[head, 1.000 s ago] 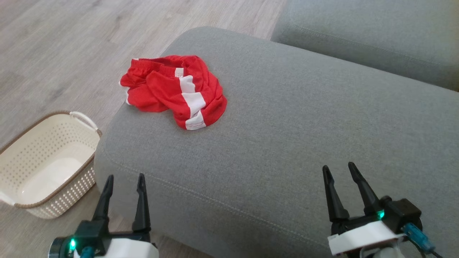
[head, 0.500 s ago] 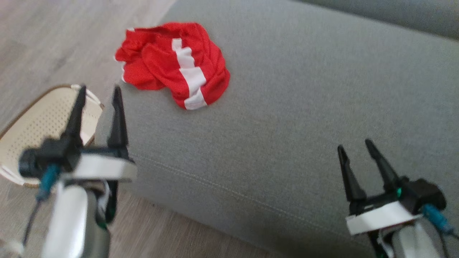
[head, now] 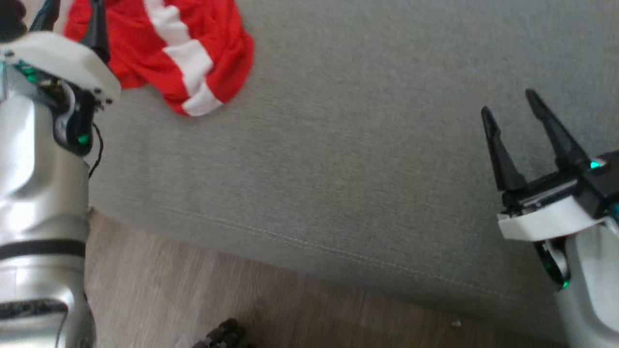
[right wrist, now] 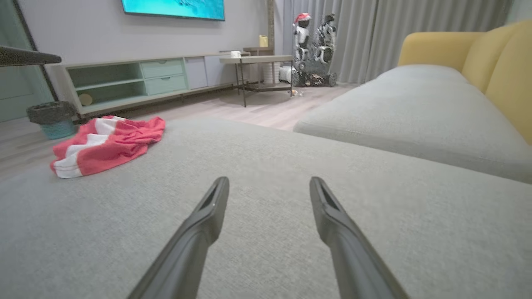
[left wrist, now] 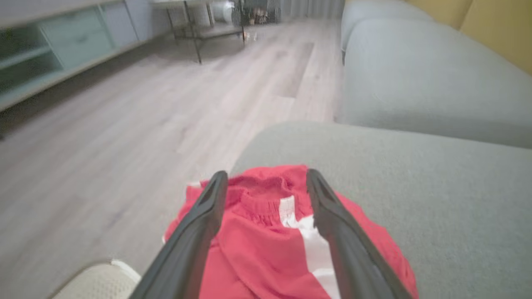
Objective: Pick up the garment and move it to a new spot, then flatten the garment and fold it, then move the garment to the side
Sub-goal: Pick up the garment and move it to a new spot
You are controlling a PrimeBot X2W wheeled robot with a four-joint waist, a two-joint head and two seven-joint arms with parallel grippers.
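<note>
Since a second ago the head camera has dipped toward the sofa's front edge, and the left arm has reached forward. The left end effector now sits at the top left of the head view, one dark finger crossing the garment. This red piece with a white stripe lies crumpled near the left corner of the grey sofa cushion. The right end effector hovers over the cushion's right part with fingers spread, well apart from the garment, bare fabric between them. Pale wood floor runs below the cushion's seam. At the bottom edge lies a small dark object, too blurred to identify.

Along the left wrist view the fingers stand wide apart over the garment's waistband, pinching nothing; whether they touch the cloth cannot be told. A cream basket rim shows at the lower left. A second cushion lies beyond, and a low cabinet lines the far wall.

From the right wrist view the garment lies far left on the cushion. Behind it are a wastebasket, a side table, grey curtains and a yellow backrest.
</note>
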